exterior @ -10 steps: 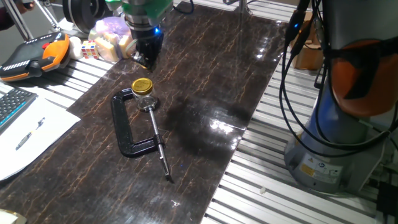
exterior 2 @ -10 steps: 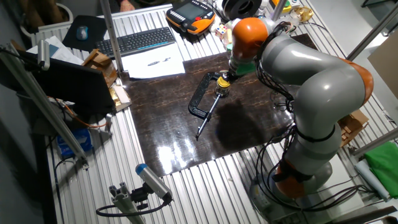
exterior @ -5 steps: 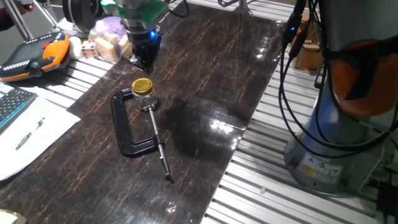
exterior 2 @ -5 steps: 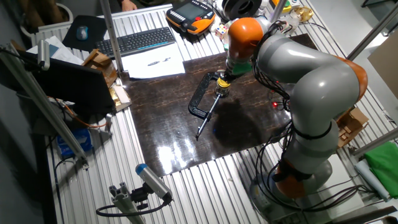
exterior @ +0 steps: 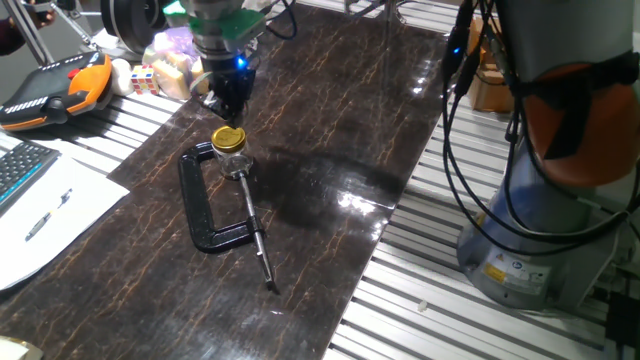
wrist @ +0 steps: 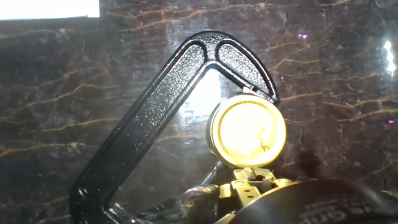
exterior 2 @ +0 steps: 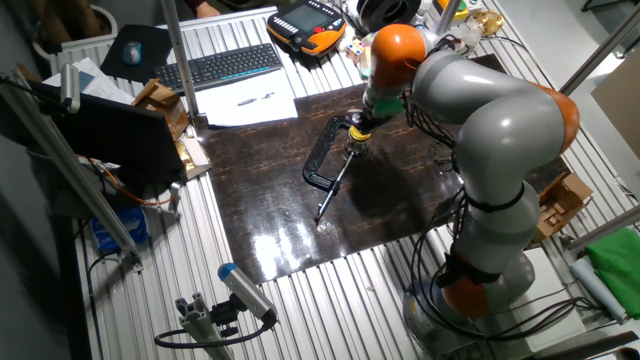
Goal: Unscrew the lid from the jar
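Note:
The small clear glass jar (exterior: 232, 157) stands upright on the dark marbled table, held between the jaw and screw of a black C-clamp (exterior: 203, 203). The gold-yellow lid (exterior: 229, 137) sits on top of it. My gripper (exterior: 228, 100) hangs just above and behind the lid, fingers pointing down, apart from it. The fingers look dark and close together, and I cannot tell their opening. In the other fixed view the gripper (exterior 2: 364, 117) is over the lid (exterior 2: 354, 132). The hand view shows the lid (wrist: 247, 130) from above, brightly lit, beside the clamp frame (wrist: 158, 109); the fingertips show at the lid's lower edge.
The clamp's long screw (exterior: 256, 235) points toward the table's front. An orange teach pendant (exterior: 55, 88), a Rubik's cube and bagged items (exterior: 175, 60) lie at the back left. A keyboard (exterior 2: 222, 66) and paper (exterior: 40, 215) lie to the left. The robot base (exterior: 545, 200) stands at right.
The gripper has moved toward the jar and a little lower, from behind it to just above the lid. The jar, lid and clamp have not moved.

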Motion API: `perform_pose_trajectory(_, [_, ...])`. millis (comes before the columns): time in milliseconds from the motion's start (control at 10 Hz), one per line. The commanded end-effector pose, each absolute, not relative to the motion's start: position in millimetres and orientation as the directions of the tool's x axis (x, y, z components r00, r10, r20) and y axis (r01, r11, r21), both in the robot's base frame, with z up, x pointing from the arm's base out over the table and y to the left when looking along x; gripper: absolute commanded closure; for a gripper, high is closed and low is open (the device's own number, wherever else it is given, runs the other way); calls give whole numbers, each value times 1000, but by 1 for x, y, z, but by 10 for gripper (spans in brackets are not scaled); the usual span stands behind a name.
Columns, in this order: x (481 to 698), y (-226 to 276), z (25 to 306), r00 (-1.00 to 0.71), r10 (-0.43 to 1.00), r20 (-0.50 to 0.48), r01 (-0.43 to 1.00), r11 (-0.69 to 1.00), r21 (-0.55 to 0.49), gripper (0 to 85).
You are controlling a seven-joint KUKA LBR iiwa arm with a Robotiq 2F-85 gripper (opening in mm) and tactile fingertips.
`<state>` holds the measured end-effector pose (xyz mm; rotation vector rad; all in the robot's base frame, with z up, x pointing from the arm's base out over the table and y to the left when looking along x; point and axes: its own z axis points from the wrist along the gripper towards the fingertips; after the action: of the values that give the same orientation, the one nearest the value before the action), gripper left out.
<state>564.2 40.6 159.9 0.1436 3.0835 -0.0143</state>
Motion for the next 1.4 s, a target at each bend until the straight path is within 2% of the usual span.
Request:
perform_pose_trajectory(0, [565,40,156,-995,90,-53,91,996,-18,843])
perform_pose_trajectory(500, [568,37,151,-996,83,-28,84,996,-15,843])
perform_pose_trajectory(1100, [568,37,151,-996,73,-46,76,994,-73,843])
perform_pose_trajectory(1300, [567,33,151,-996,62,-57,65,996,-62,843])
